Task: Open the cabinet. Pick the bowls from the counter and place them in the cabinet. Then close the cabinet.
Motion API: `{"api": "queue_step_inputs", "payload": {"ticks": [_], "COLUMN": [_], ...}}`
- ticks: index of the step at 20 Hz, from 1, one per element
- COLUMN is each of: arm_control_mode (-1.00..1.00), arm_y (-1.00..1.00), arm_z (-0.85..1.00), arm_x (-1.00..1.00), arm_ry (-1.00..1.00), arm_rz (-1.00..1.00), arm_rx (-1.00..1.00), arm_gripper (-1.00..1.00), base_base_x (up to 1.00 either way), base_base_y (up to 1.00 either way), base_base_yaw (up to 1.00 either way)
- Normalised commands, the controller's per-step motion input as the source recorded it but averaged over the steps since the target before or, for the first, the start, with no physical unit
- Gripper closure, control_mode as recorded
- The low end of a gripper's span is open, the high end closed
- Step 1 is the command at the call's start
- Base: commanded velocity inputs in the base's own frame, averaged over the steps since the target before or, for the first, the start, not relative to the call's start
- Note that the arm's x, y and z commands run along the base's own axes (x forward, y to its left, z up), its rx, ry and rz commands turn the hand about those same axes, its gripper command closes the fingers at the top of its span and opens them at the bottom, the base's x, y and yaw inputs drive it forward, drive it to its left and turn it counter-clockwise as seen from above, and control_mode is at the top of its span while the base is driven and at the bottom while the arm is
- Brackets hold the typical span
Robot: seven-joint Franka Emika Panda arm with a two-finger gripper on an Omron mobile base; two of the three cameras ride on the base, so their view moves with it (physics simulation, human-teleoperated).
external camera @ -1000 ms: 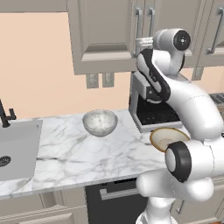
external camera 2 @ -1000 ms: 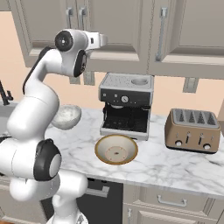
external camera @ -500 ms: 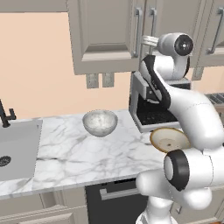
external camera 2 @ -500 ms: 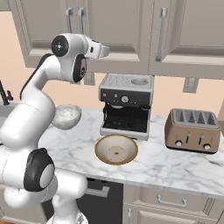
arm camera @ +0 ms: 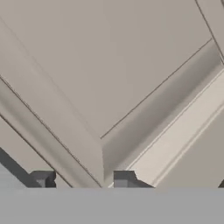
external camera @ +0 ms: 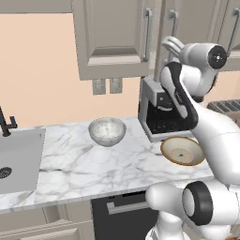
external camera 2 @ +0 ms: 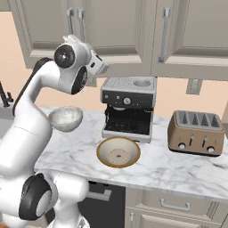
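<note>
Up at the wall, against the cabinet (external camera: 117, 37), right door starting to open, left one shut: gripper (external camera: 172, 44) raised close to the panelled front, just beside a silver bar handle (external camera: 174, 18). Its fingers are open. Down on the counter (external camera: 84, 164): marbled bowl (external camera: 107, 131) left of a coffee machine (external camera 2: 128, 109), tan bowl (external camera: 182, 150) just in front of it, well apart. Toaster (external camera 2: 195, 132) further right.

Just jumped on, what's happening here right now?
The arm has its end effector raised against a door of the cabinet, one of whose doors is slightly open. The grey bowl and the tan bowl both sit on the counter, so nothing has been put away yet.
</note>
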Motion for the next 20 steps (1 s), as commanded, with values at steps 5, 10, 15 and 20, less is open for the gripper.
{"api": "queue_step_inputs", "payload": {"ticks": [5, 10, 15, 20], "arm_control_mode": [-1.0, -1.0, -1.0, -1.0], "arm_y": [-1.0, -1.0, -1.0, -1.0], "arm_z": [0.0, 0.0, -0.01, -0.23], "arm_x": [-0.87, -0.83, -0.74, -0.24], "arm_ry": [-0.15, -0.16, -0.13, 0.03], "arm_rz": [0.09, 0.1, 0.1, 0.08], "arm_rx": [0.35, 0.31, 0.3, 0.25], "arm_gripper": [1.0, 1.0, 1.0, 1.0], "base_base_x": [0.0, 0.0, 0.0, 0.0], "base_base_y": [0.0, 0.0, 0.0, 0.0], "base_base_yaw": [0.0, 0.0, 0.0, 0.0]}}
